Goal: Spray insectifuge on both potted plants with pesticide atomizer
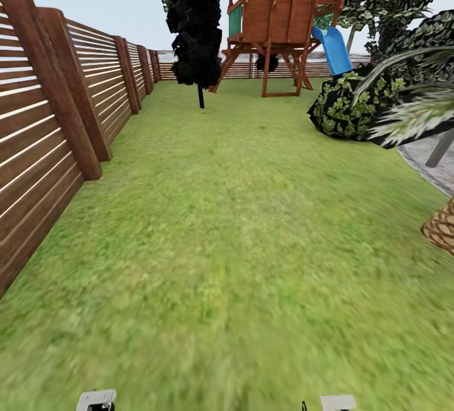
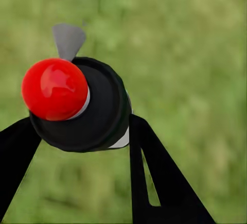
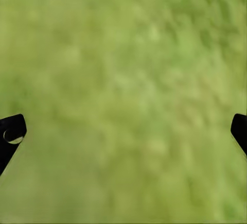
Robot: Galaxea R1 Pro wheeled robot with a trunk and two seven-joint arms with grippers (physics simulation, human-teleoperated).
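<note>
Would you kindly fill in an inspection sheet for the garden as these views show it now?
Surface: green grass lawn, open ahead.
Job's things: dark atomizer bottle with a red round cap held between the left gripper fingers; potted plants not identified.
Clutter: nothing seen.
Grippers: left shut on the bottle; right gripper open over grass.
Cables: nothing seen.
Surroundings: brown slatted wooden fence on the left, wooden play tower with blue slide ahead, round leafy bush, scaly palm trunk on the right.
</note>
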